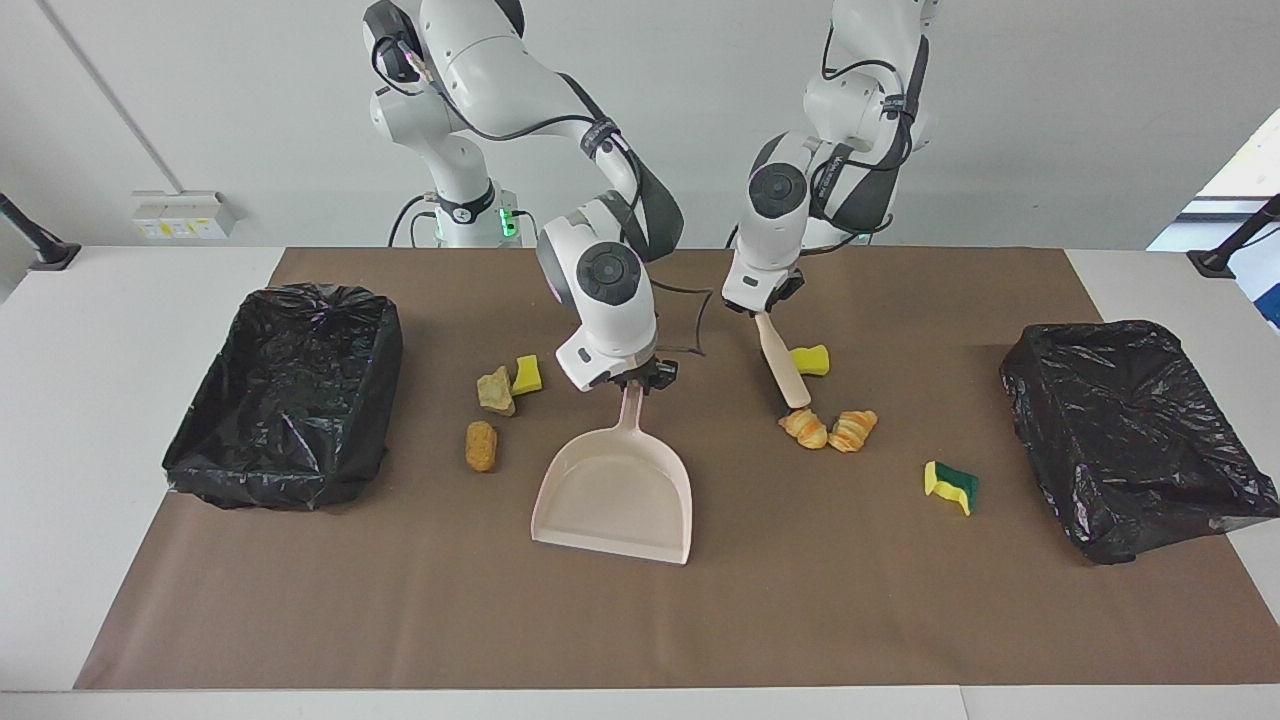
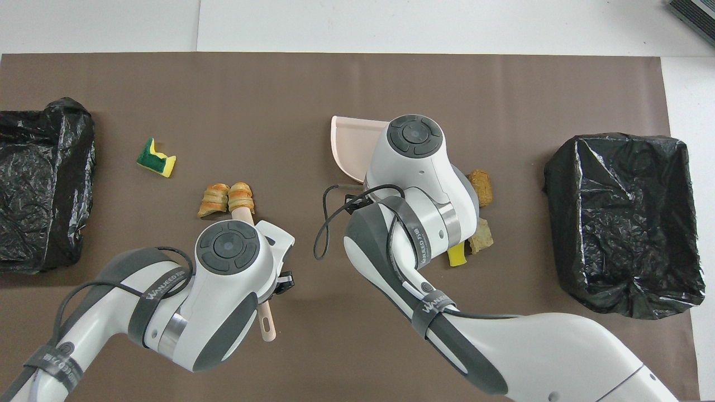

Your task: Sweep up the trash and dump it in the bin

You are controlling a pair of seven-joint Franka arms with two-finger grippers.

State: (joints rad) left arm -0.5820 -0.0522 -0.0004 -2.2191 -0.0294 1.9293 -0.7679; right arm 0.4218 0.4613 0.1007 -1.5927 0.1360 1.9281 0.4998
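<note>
The right gripper (image 1: 634, 382) is closing on the dustpan (image 1: 615, 493) handle, with the pan flat on the mat below it and tilted. A rocky chunk (image 1: 495, 391), a yellow sponge bit (image 1: 527, 375) and a brown lump (image 1: 481, 445) lie beside it toward the right arm's end. The left gripper (image 1: 762, 308) grasps the brush (image 1: 781, 365), whose low end touches two croissant pieces (image 1: 828, 429). A yellow bit (image 1: 811, 359) lies just beside the brush, and a green-yellow sponge (image 1: 951, 485) well apart toward the left arm's bin (image 1: 1130, 440).
</note>
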